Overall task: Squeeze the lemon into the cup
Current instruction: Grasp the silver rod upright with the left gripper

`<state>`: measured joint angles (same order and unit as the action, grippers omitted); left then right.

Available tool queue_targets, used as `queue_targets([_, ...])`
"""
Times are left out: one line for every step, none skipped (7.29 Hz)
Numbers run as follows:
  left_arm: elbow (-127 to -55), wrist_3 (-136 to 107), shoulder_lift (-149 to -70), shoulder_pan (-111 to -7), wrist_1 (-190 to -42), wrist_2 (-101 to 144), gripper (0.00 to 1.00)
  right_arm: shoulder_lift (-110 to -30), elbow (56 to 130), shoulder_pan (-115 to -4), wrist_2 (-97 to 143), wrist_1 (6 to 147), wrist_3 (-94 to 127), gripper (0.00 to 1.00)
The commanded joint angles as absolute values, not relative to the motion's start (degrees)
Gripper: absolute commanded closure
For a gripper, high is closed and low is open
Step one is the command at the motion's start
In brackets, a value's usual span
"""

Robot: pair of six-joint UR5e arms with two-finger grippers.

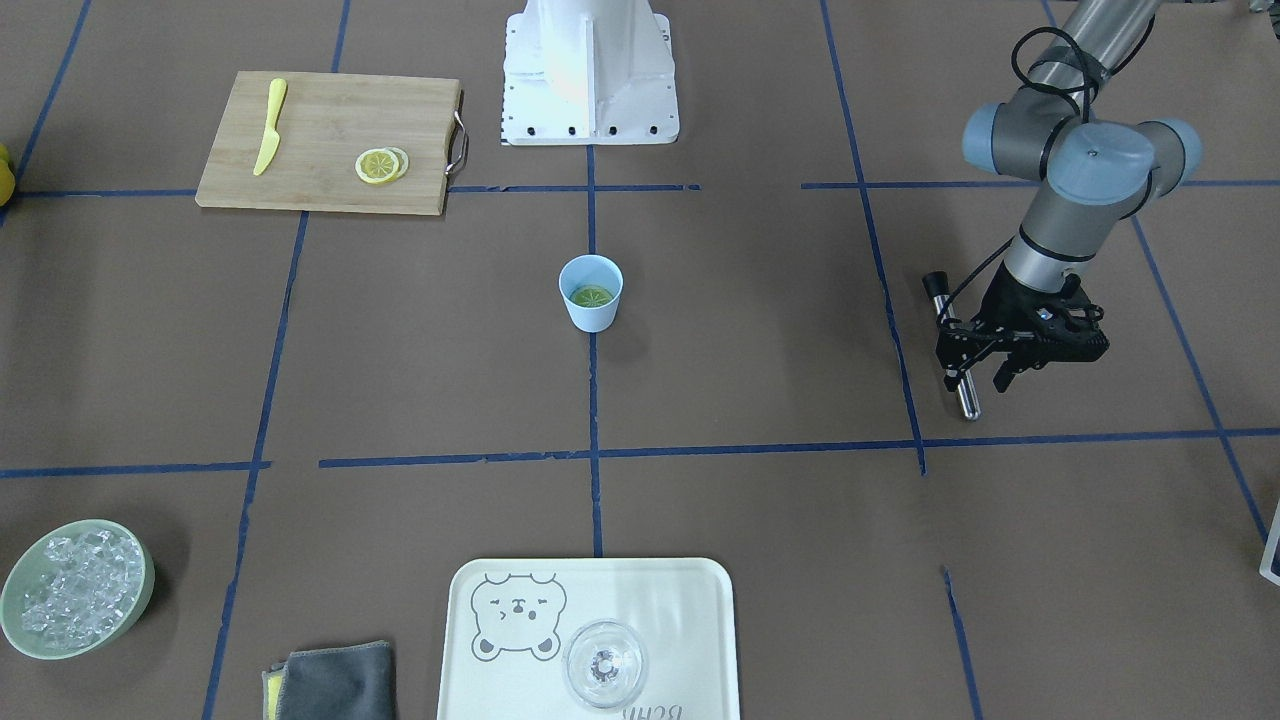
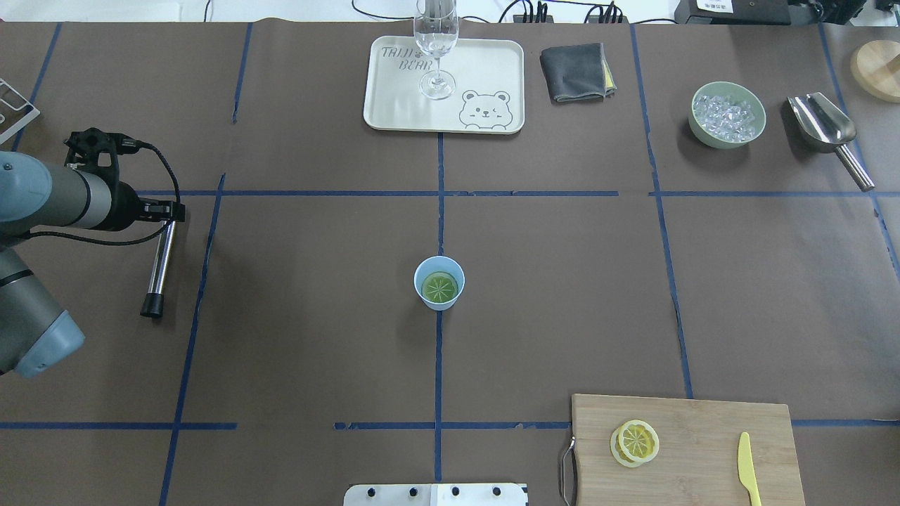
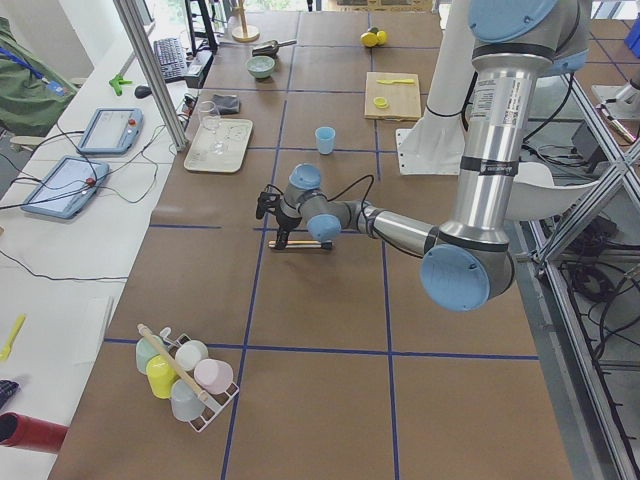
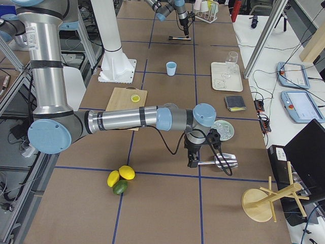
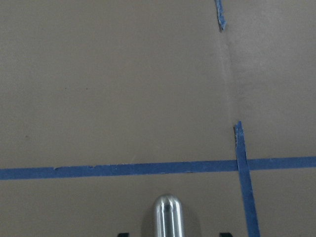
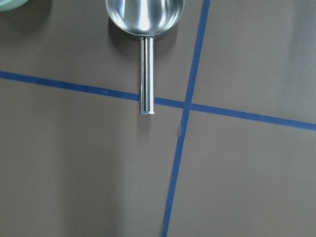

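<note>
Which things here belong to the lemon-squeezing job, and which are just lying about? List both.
For the job: cup, lemon slice inside it, spare lemon slices, cutting board, steel rod.

Lying about: yellow knife, stemmed glass, tray, grey cloth, bowl of ice, metal scoop.
</note>
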<state>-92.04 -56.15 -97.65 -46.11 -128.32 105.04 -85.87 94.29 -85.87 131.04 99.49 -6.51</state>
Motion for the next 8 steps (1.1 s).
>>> queue_targets([-91.7, -56.1, -97.6, -45.4, -128.4, 104.9, 0.32, -85.8, 94.2, -85.9, 131.0, 99.5, -6.5, 0.0])
queue_targets([-91.4, -56.1, -97.6, -45.1, -128.4, 104.9, 0.32, -85.8, 94.2, -85.9, 131.0, 99.5, -6.5, 0.0])
queue_targets([-91.3, -56.1, -97.6, -44.9, -128.4, 104.9, 0.32, -85.8, 94.2, -85.9, 131.0, 99.5, -6.5, 0.0])
queue_targets([-90.9, -55.9, -97.6, -44.7, -128.4, 104.2, 0.32, -85.8, 94.2, -85.9, 131.0, 99.5, -6.5, 0.0])
queue_targets([-90.6, -55.9, -97.6, -44.6, -128.5, 103.8, 0.32, -85.8, 94.2, -85.9, 131.0, 99.5, -6.5, 0.0])
queue_targets([-90.6, -55.8, -97.6, -44.6, -128.4, 103.8, 0.32, -85.7, 94.2, -85.9, 131.0, 99.5, -6.5, 0.0])
queue_targets([-90.6, -55.8, -97.6, -44.5, -128.4, 103.8, 0.36, -85.7, 94.2, -85.9, 131.0, 99.5, -6.5, 0.0])
queue_targets([-90.7, -55.9, -97.6, -44.5, -128.4, 103.7, 0.51, -85.7, 94.2, -85.9, 131.0, 99.5, -6.5, 0.0])
